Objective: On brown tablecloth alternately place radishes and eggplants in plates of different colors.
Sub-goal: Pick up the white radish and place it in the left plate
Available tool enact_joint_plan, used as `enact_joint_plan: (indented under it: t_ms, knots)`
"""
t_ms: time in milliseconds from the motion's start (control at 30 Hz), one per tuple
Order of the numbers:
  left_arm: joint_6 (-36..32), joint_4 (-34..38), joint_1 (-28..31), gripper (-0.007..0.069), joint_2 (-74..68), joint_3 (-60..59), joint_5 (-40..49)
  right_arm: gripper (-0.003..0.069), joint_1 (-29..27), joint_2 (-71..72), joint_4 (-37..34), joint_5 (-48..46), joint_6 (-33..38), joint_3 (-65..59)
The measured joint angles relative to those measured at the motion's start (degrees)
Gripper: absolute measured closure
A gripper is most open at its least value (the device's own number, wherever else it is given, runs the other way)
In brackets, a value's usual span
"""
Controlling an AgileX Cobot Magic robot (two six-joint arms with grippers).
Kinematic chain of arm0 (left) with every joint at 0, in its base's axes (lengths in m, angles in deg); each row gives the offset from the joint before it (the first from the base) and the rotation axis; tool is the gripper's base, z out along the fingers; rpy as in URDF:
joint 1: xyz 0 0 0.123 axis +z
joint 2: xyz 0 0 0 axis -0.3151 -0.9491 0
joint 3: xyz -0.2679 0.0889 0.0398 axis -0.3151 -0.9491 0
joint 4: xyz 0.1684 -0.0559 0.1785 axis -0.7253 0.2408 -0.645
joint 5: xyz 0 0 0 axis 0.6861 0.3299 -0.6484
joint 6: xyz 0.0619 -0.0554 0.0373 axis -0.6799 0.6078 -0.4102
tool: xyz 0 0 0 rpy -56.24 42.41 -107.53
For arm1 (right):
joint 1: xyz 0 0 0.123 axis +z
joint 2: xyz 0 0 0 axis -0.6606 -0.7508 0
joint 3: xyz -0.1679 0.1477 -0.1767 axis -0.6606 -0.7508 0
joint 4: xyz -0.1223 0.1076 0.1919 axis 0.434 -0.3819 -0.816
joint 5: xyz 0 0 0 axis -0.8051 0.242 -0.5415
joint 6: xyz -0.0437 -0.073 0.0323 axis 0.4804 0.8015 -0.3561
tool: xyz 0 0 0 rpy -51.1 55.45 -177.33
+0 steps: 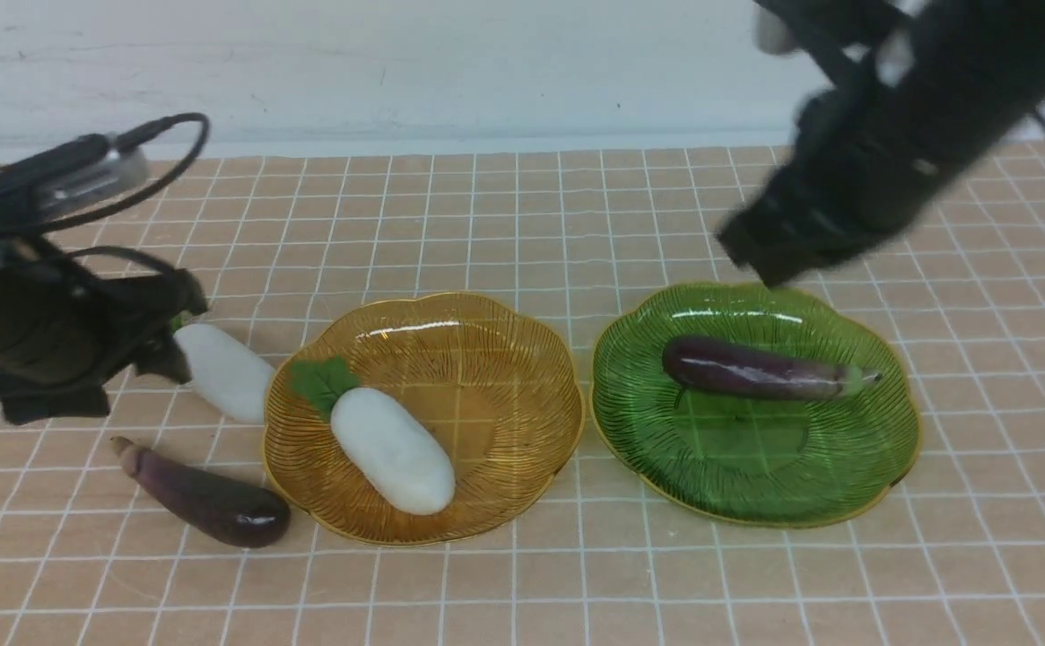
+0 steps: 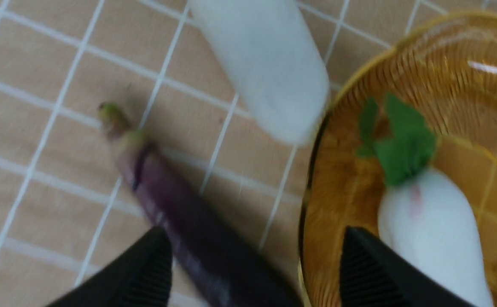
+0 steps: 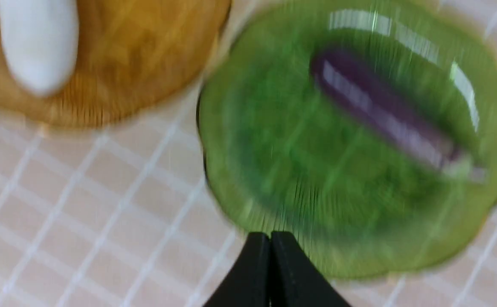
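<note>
One radish (image 1: 392,449) lies in the amber plate (image 1: 504,341). One eggplant (image 1: 760,370) lies in the green plate (image 1: 881,467). The second radish (image 1: 226,370) and second eggplant (image 1: 204,495) lie on the brown tablecloth (image 1: 522,233), left of the amber plate. My left gripper (image 2: 254,256) is open and empty, hovering over the loose eggplant (image 2: 180,213) and the amber plate's rim (image 2: 316,140). My right gripper (image 3: 270,241) is shut and empty, raised above the green plate's (image 3: 274,162) far edge; it is blurred.
A pale wall (image 1: 396,63) runs along the cloth's far edge. Bare cloth lies in front of both plates and at the far right. The left arm's cable (image 1: 172,152) loops above the cloth at the left.
</note>
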Motion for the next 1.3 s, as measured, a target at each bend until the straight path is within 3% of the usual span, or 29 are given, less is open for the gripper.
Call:
enact_joint_plan:
  t_ms: [67, 167, 433, 700, 800, 900, 1167, 1300]
  knots:
    - [1.47, 0.0, 0.0, 0.0092, -6.01, 2.27, -4.05, 0.0674, 0.0, 3.18, 0.0, -0.05, 0.28, -4.41]
    - [2.71, 0.0, 0.0, 0.0048, -11.12, 3.65, -9.25, 0.0674, 0.0, 5.15, 0.06, 1.38, 2.86, -7.98]
    - [9.85, -0.05, 0.0, 0.0039, -20.39, 3.92, -21.99, 0.0674, 0.0, 5.14, -0.38, 5.68, 5.81, -9.59]
    - [10.69, -0.14, 0.0, 0.0041, -26.34, 4.16, -28.33, 0.0674, 0.0, 5.14, -0.4, 6.14, 6.01, -9.63]
    - [10.51, -0.2, 0.0, 0.0092, -26.61, 4.36, -29.38, 0.0674, 0.0, 5.14, -0.4, 6.14, 6.01, -9.63]
    - [9.24, -0.2, 0.0, 0.0218, -25.96, 4.36, -29.65, 0.0674, 0.0, 5.14, -0.14, 6.14, 6.01, -9.63]
    - [7.68, 3.43, -1.61, 0.0267, -15.2, 4.24, -28.54, 0.0674, 0.0, 5.14, 2.08, 6.19, 6.17, -9.63]
    - [6.03, 6.17, -10.86, 0.0267, -8.55, 4.29, -21.83, 0.0674, 0.0, 5.14, 2.38, 5.56, 6.17, -9.63]
